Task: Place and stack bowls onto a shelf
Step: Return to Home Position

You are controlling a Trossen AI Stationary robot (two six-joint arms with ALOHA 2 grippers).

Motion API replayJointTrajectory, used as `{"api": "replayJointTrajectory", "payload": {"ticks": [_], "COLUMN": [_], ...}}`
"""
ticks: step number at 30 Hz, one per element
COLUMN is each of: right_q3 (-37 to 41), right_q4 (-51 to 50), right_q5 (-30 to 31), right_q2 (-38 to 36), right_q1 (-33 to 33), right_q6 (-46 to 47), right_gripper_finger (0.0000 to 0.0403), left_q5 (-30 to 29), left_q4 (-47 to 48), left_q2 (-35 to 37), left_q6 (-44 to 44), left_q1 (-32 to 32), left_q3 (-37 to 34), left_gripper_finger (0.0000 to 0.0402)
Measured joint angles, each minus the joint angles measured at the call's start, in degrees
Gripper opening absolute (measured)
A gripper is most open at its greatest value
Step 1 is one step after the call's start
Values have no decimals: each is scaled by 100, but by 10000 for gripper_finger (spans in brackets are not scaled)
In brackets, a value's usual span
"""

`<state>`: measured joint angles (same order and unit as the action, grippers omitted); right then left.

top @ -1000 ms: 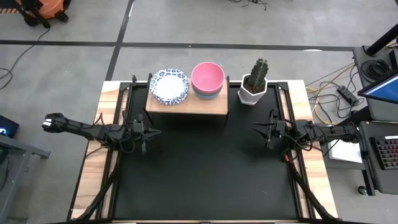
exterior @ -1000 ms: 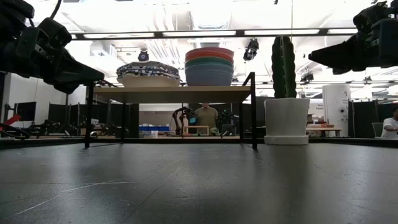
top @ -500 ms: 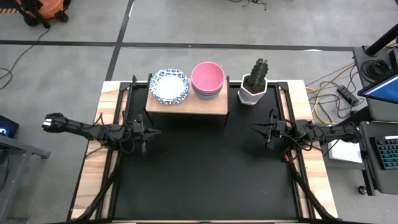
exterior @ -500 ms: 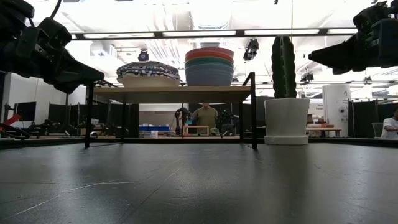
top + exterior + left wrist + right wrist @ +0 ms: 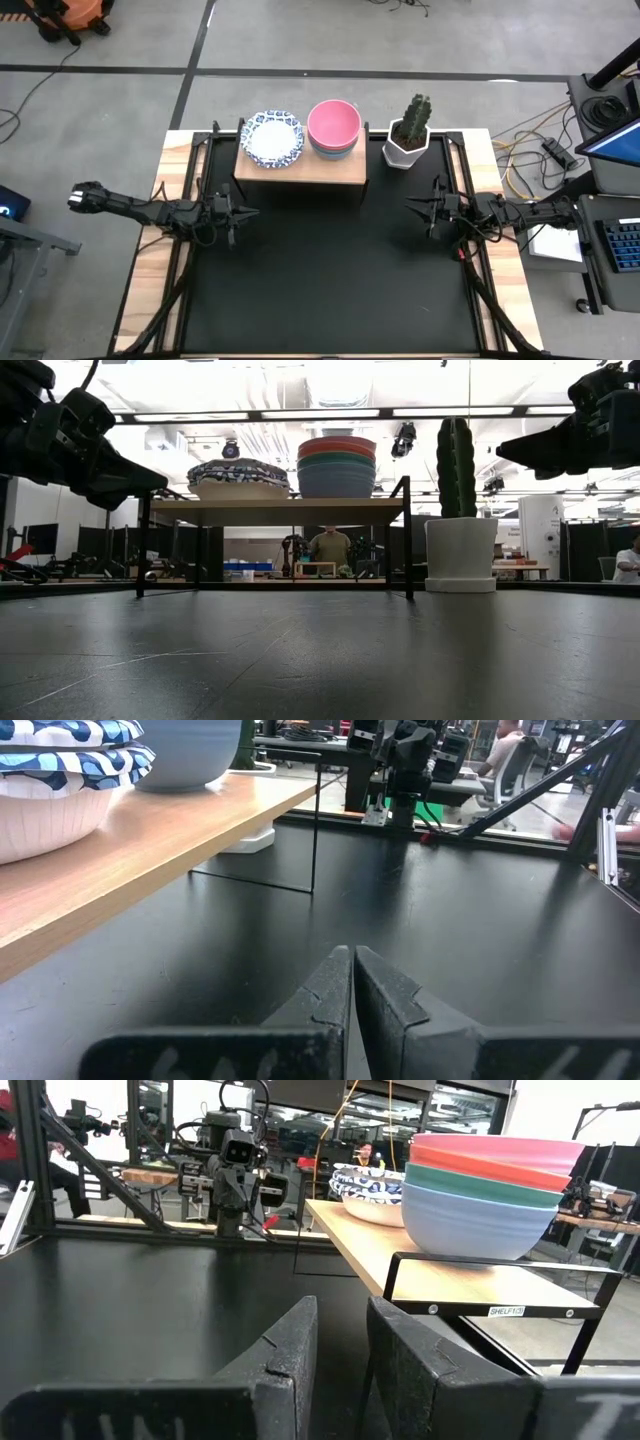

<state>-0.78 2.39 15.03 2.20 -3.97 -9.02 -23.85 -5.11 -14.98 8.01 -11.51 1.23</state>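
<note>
high: shelf point(image 5: 300, 170) upper centre, long axis left-right; patterned bowls point(image 5: 271, 138) on its left, plain bowls point(image 5: 333, 127) stacked on its right; left gripper point(image 5: 250, 212) mid-left, right gripper point(image 5: 410, 206) mid-right, both below it, well apart, left one nearer | low: arms raised, upper corners | left wrist: fingers point(image 5: 325, 990) together | right wrist: fingers point(image 5: 285, 1350) narrowly apart, empty

I've got a cactus point(image 5: 417, 110) in its white pot point(image 5: 405, 152) at the table's point(image 5: 330, 280) far right. Far behind, a person point(image 5: 327, 547) stands in the room. Cables point(image 5: 520, 143) and a keyboard point(image 5: 622, 245) off to the right.
</note>
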Motion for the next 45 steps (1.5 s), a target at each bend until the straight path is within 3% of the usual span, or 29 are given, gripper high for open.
{"api": "replayJointTrajectory", "payload": {"ticks": [45], "right_q3": [2], "right_q4": [0], "right_q5": [1], "right_q2": [0], "right_q1": [0], "right_q6": [0], "right_gripper_finger": [81], "left_q5": [1], "left_q4": [-1], "left_q2": [0], "left_q6": [0], "left_q1": [0], "left_q3": [1], "left_gripper_finger": [0]}}
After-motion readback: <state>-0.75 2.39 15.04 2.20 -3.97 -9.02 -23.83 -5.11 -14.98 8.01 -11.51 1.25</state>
